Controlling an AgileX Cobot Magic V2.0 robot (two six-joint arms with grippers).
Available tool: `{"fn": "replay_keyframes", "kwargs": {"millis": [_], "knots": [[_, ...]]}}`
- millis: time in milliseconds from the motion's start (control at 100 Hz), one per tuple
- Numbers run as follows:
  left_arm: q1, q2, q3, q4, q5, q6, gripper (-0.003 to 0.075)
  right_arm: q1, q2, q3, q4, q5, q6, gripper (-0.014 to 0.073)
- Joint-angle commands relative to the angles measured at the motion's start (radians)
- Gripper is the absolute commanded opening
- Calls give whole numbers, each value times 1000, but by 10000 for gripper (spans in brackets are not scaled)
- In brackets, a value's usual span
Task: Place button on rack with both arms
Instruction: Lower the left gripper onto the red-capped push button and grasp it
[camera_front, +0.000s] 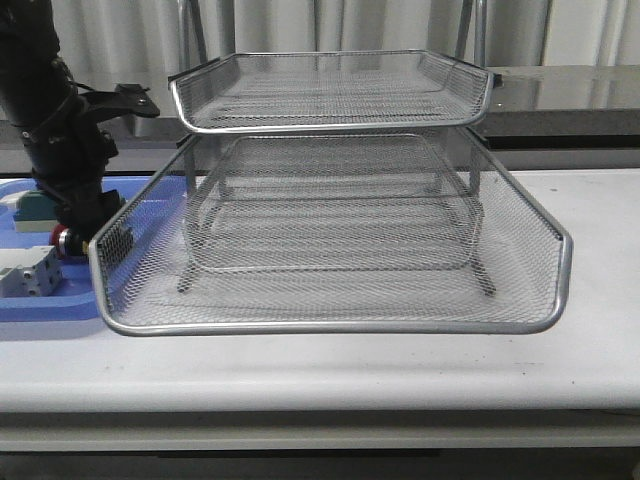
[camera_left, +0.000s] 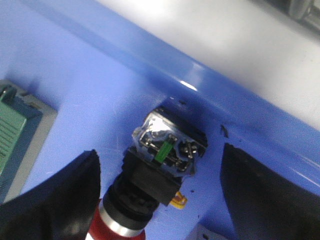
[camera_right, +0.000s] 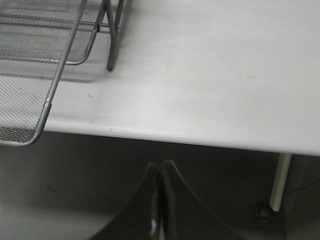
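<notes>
The button (camera_left: 150, 180) lies on the blue tray (camera_left: 100, 85), with its red cap, black body and clear rear block showing. My left gripper (camera_left: 160, 195) is open, its black fingers (camera_left: 55, 200) on either side of the button, apart from it. In the front view the left arm (camera_front: 60, 130) reaches down onto the blue tray (camera_front: 40, 300), and the red cap (camera_front: 62, 240) shows beside the rack's edge. The silver wire-mesh rack (camera_front: 330, 240) stands mid-table. My right gripper (camera_right: 161, 172) is shut and empty, out past the table's front edge. The right arm is not in the front view.
A green block (camera_front: 35, 207) and a white block (camera_front: 30, 272) sit on the blue tray near the button. The green block also shows in the left wrist view (camera_left: 12, 130). The rack's lower tier rim (camera_right: 47, 107) and a rack leg (camera_right: 111, 45) show in the right wrist view.
</notes>
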Motion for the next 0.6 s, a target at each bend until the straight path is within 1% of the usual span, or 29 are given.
{"fn": "replay_keyframes", "kwargs": {"millis": [0,260,330,400,520,590], "knots": [[-5,-38,-34,-9,-18,8,482,4,6,-33,-14,-58,-3,-70],[-5,-9,-39,-9,-20,8,481,4,6,-33,-14,-58,-3,-70],[-5,-9,-39,-9,-21,8,456,4,6,-33,-14,-58,-3,-70],[-5,-9,-39,-9,-21,8,382,4,6,-33,-14,-58,-3,-70],[-5,-9,-39,-9,-21,8,185,4,6,-33,-14,-58,-3,-70],[-5,-11,-40,-9,-19,8,91,4,6,-33,-14,-58,-3,-70]]}}
